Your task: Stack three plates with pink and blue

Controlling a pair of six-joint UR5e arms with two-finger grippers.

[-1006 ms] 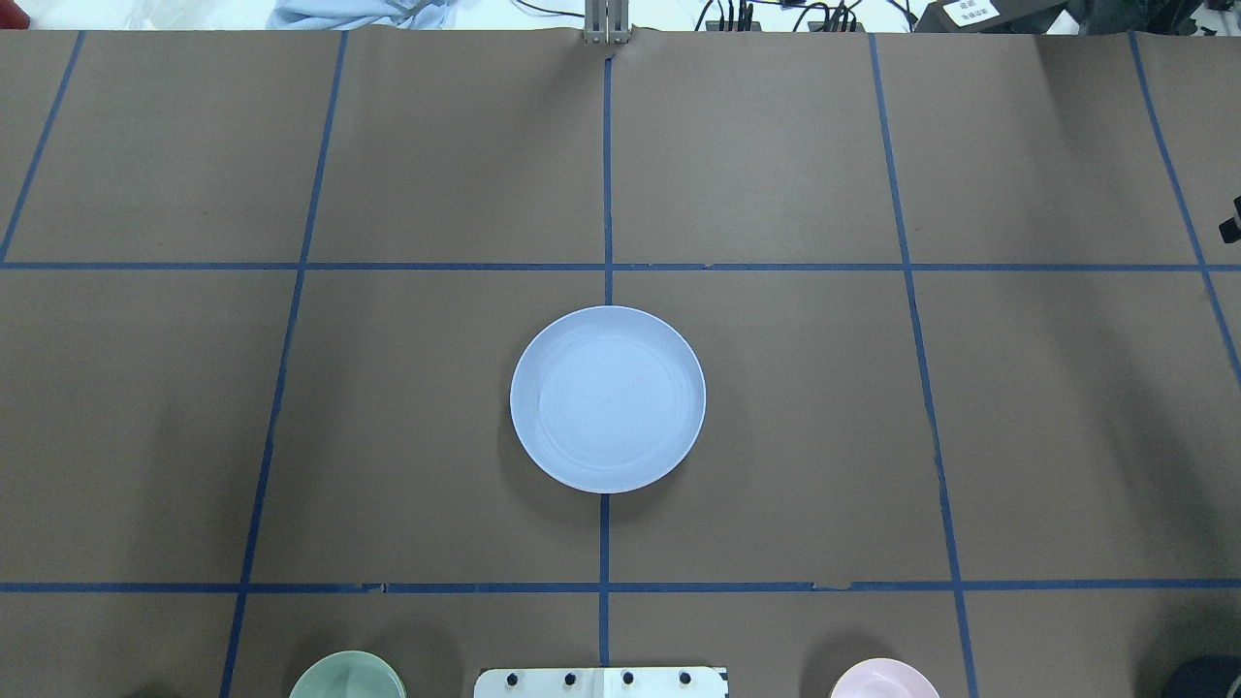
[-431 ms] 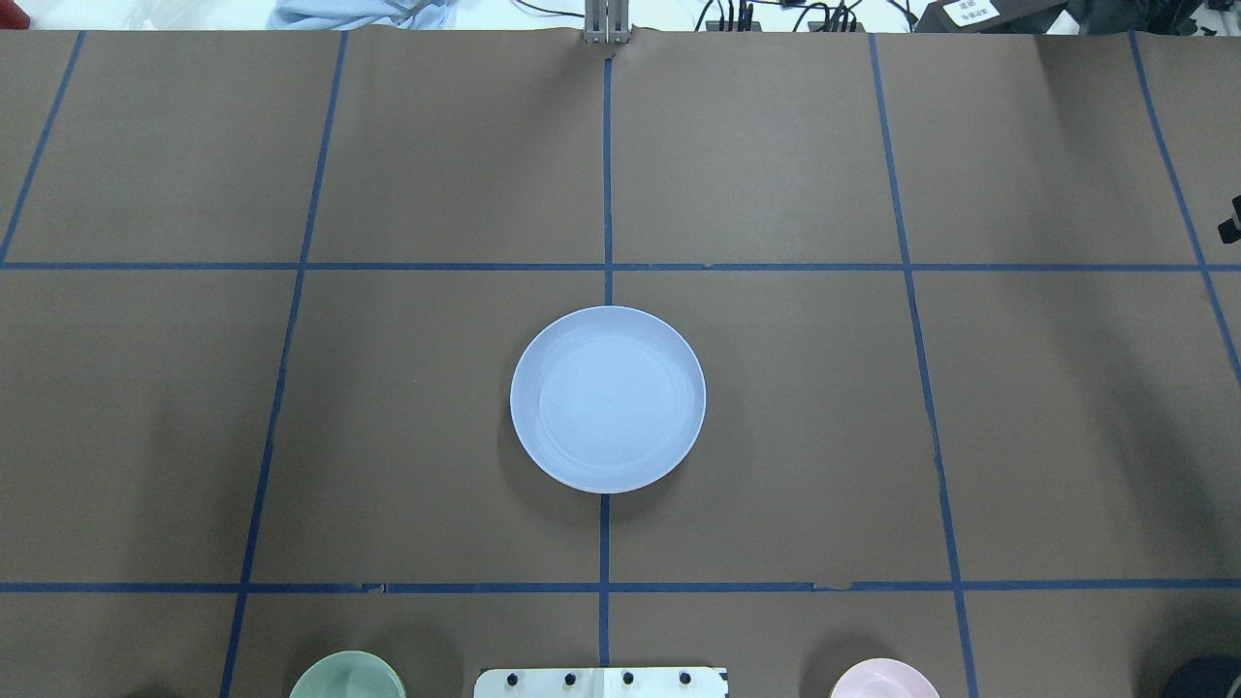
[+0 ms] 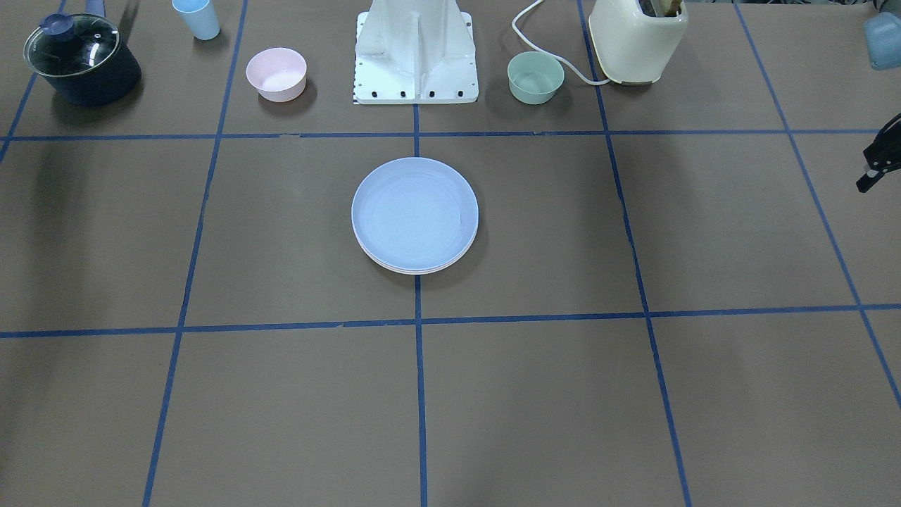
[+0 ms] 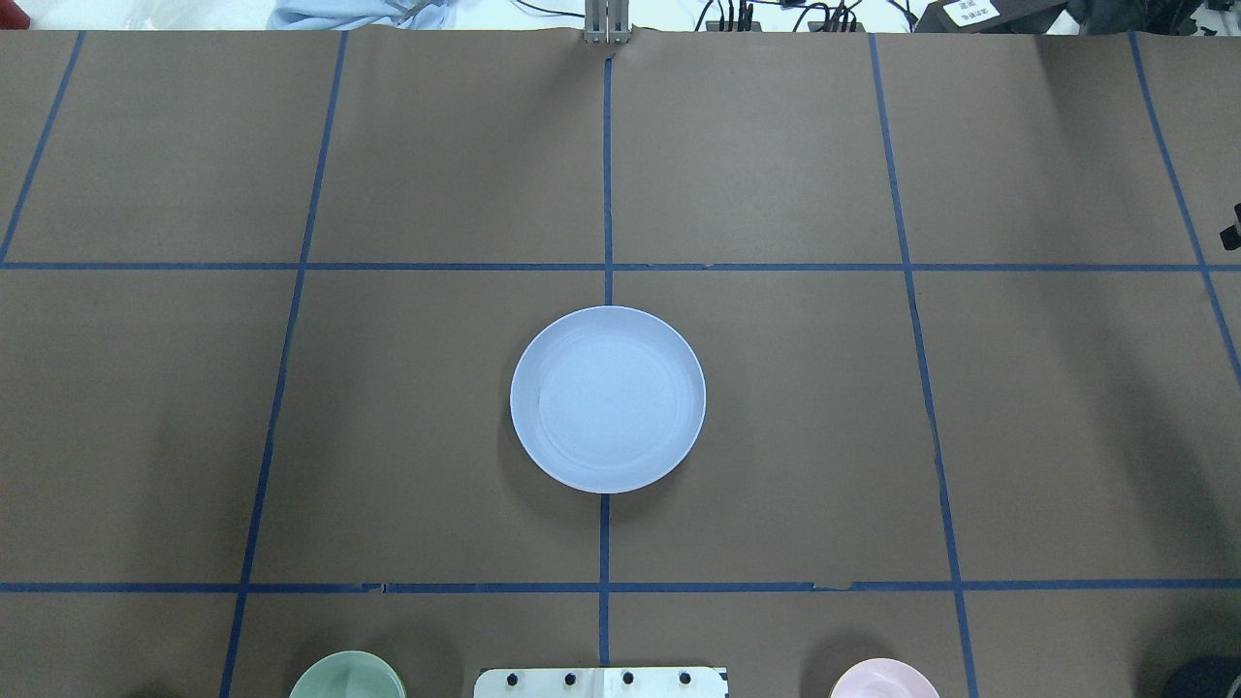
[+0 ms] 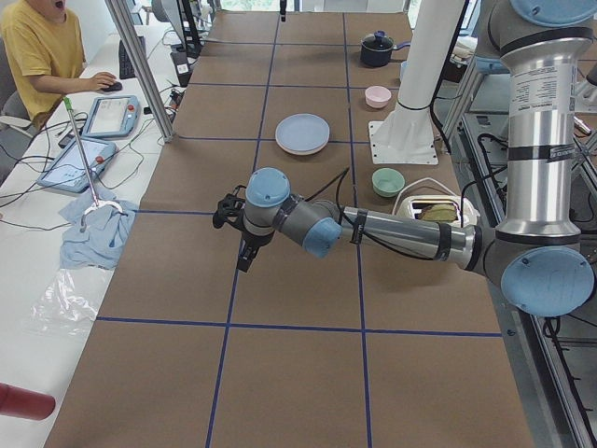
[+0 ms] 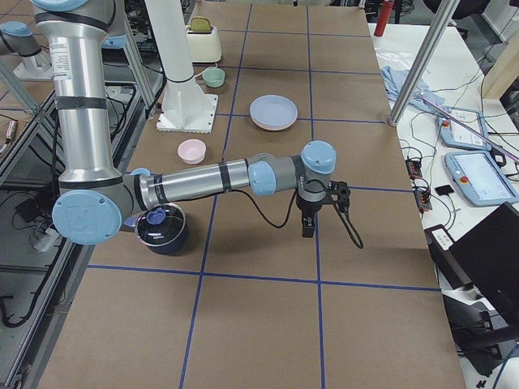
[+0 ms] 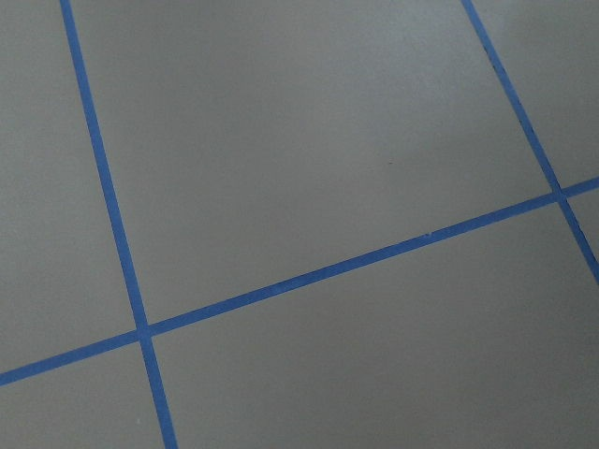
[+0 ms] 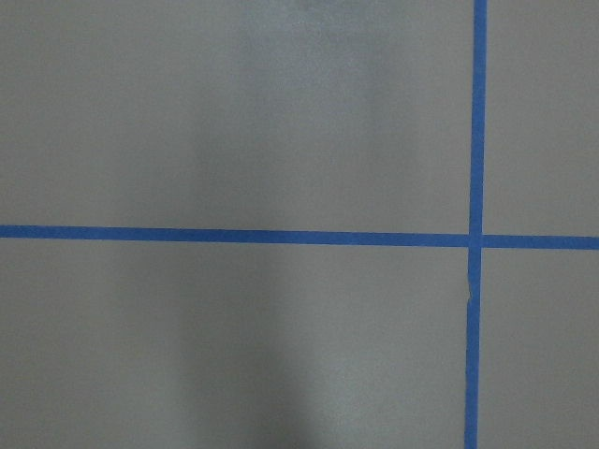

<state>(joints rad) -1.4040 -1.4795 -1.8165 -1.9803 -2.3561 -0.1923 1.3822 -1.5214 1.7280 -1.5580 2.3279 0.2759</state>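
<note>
Atop the stack (image 3: 419,270) | blue plate (image 3: 414,211) covers paler rims; stacking looks finished | left fingers (image 5: 244,257), right fingers (image 6: 308,223) far from stack, opening cannot be told | next: only retreat.

Overhead and front cameras face each other, both showing the plates (image 4: 608,398); wrist cameras look closely at the surface (image 7: 309,140).

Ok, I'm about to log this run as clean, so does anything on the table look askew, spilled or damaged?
Nothing stands out. The stack of plates sits level, rims lined up, light blue plate on top. The pink bowl and green bowl stand upright; nothing spilled.
</note>
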